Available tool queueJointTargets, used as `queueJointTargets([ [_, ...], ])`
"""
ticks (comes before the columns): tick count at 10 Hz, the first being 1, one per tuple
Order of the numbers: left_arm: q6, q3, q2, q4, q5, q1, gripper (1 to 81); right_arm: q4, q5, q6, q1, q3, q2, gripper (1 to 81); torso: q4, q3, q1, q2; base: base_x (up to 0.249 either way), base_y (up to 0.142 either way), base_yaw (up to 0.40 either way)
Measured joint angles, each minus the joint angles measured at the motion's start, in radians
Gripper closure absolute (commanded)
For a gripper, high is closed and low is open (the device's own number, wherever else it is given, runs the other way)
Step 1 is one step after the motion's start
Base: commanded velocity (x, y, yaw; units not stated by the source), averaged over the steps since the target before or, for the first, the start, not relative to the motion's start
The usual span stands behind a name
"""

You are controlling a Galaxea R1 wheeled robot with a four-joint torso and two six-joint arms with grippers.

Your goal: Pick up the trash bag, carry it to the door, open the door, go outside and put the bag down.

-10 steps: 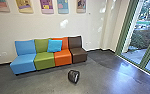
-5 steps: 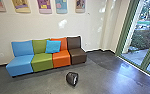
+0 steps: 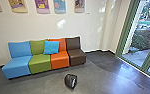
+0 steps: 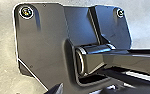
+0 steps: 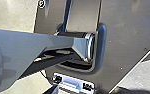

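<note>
On the grey floor in front of the couch's right half lies the black trash bag (image 3: 71, 81), with a pale patch on its side. Nothing touches it in the head view. The glass door (image 3: 138, 50) stands at the right in a green frame, and daylight comes through its panes. A dark tip of my left gripper (image 4: 56, 89) shows in the left wrist view. In the right wrist view a small part of my right gripper (image 5: 51, 90) is visible. How either gripper is set cannot be made out.
A couch of blue, green, orange and brown seats (image 3: 39, 62) stands along the white wall (image 3: 81, 27), with a blue cushion (image 3: 51, 47) on it. Posters (image 3: 42, 6) hang above. Beyond the glass are bushes (image 3: 139, 40) and paving.
The head camera has moved: the couch and bag appear a little larger, lower and farther left. The bag still lies on the floor.
</note>
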Motion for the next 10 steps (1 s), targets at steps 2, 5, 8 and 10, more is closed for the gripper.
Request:
queueJointTargets([
  [2, 0.0, 0.0, 0.0, 0.0, 0.0, 0.0, 1.0, 0.0, 0.0, 0.0, 0.0, -0.001, 0.002, 1.0, 0.0, 0.0, 0.0, 0.0, 0.144, -0.035, 0.0],
  [5, 0.0, 0.0, 0.001, 0.0, 0.0, 0.001, 1.0, 0.0, 0.0, 0.0, 0.0, -0.005, -0.001, 1.0, 0.0, 0.0, 0.0, 0.0, 0.14, 0.0, 0.0],
  [8, 0.0, 0.0, 0.0, 0.0, 0.0, 0.0, 1.0, 0.0, 0.0, 0.0, 0.0, -0.005, -0.001, 1.0, 0.0, 0.0, 0.0, 0.0, 0.135, 0.0, 0.0],
  [10, 0.0, 0.0, 0.0, 0.0, 0.0, 0.0, 1.0, 0.0, 0.0, 0.0, 0.0, -0.006, 0.0, 1.0, 0.0, 0.0, 0.0, 0.0, 0.131, 0.0, 0.0],
])
